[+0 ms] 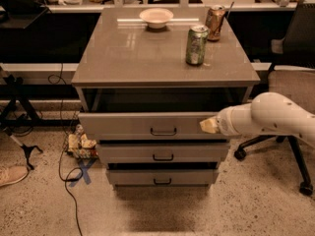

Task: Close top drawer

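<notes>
Resting the gripper (209, 126) tip against the right end of the top drawer (123, 124) front, beyond the handle (163, 131); cannot tell if open or closed. Pulled partway out, lying crosswise, mostly left of the tip. Likely needs pushing straight back into the cabinet (123, 58).

Tool (209, 126) at front right of square grey laminate bench (147, 53). Speckled beige stone floor (162, 215) below tool. Black wheeled office chair (300, 38) just right. Far left: black floor cable (64, 181), blue tape cross (84, 171). Long pale-edged desk (74, 8) well behind. Dim, warm light.
</notes>
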Robot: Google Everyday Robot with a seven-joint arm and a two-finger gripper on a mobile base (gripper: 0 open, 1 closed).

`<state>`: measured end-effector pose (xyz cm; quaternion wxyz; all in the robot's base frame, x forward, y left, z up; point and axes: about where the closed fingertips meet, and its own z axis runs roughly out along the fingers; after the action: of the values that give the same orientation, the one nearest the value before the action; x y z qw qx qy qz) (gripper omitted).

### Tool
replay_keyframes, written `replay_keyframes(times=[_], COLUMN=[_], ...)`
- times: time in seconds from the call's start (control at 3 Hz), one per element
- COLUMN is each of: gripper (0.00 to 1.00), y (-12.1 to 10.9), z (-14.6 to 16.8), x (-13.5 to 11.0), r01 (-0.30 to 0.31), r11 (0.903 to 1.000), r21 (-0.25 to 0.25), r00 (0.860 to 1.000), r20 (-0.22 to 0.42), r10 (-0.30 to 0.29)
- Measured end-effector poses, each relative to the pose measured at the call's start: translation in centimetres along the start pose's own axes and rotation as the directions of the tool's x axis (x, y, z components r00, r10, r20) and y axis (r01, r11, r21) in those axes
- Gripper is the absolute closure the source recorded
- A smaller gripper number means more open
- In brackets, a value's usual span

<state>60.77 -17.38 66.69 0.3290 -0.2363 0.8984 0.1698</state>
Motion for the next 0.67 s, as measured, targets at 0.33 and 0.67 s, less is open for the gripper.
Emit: replay_keyframes(times=[0.33, 0.67], gripper=[1.0, 1.0], y=[-0.1, 0.0], z=[1.2, 1.8], x=[-2.2, -3.2], r01=[0.016, 0.024], r11=[0.9998, 0.9994], r21=[-0.015, -0.024], r00=[0.999, 0.998], r20=[0.035, 0.057], r10=[-0.015, -0.023])
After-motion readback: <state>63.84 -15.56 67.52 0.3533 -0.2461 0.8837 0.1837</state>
